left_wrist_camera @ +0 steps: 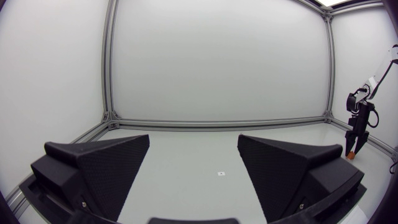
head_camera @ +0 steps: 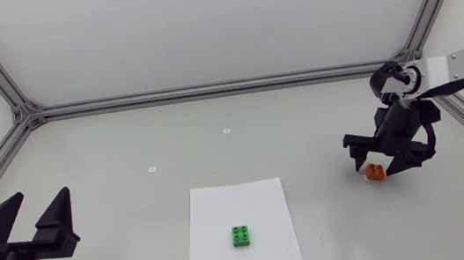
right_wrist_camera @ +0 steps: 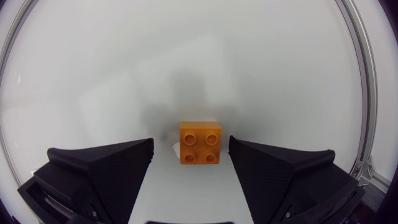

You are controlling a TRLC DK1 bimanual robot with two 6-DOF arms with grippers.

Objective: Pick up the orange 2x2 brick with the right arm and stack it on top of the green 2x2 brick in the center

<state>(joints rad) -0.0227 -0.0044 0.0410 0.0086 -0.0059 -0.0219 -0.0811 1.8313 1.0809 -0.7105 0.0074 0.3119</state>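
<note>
The orange 2x2 brick (head_camera: 375,173) lies on the table at the right, studs up. My right gripper (head_camera: 379,164) hangs just above it, open, its fingers on either side of the brick without touching it. In the right wrist view the orange brick (right_wrist_camera: 199,143) sits in the gap between the two black fingers (right_wrist_camera: 106,171). The green 2x2 brick (head_camera: 242,235) rests on a white sheet of paper (head_camera: 263,199) at the centre front. My left gripper (head_camera: 41,217) stands open at the front left, far from both bricks. In the left wrist view my left gripper (left_wrist_camera: 194,163) holds nothing, and my right arm (left_wrist_camera: 359,121) shows small at the far side.
Aluminium frame rails (head_camera: 209,89) run along the table's back and sides. Two small white markers (head_camera: 226,132) lie on the table behind the paper.
</note>
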